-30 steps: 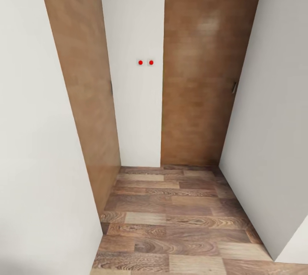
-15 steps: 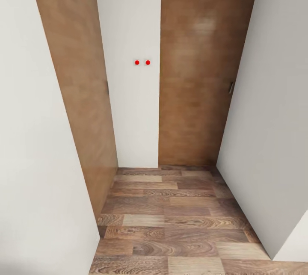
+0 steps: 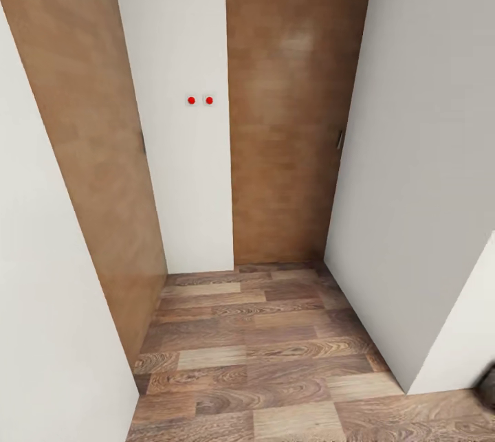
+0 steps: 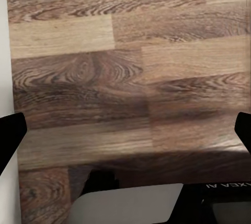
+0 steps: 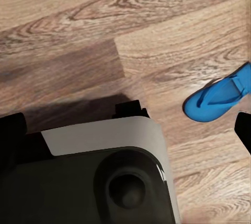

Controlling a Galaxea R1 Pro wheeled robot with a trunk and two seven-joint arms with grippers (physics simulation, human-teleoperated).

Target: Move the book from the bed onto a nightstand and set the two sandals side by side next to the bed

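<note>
Facing two wooden doors (image 3: pixel 289 112) in a narrow hallway. Lying flat on the plank floor (image 5: pixel 78 15), one blue sandal (image 5: pixel 220 94), just beside the right gripper's (image 5: pixel 130 130) dark fingertip (image 5: pixel 244 130). Both grippers holding wide apart, empty. Probably light, flexible foam; pinching the sole edge or strap looking best.

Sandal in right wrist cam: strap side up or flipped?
Strap side up. The sandal lies flat on the wood floor, blue straps visible on top; its far end is cut off by the frame.

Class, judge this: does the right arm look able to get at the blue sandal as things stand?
Probably yes: the sandal lies on bare floor beyond the robot's base, nothing covering it, and the right end effector looks open.
</note>
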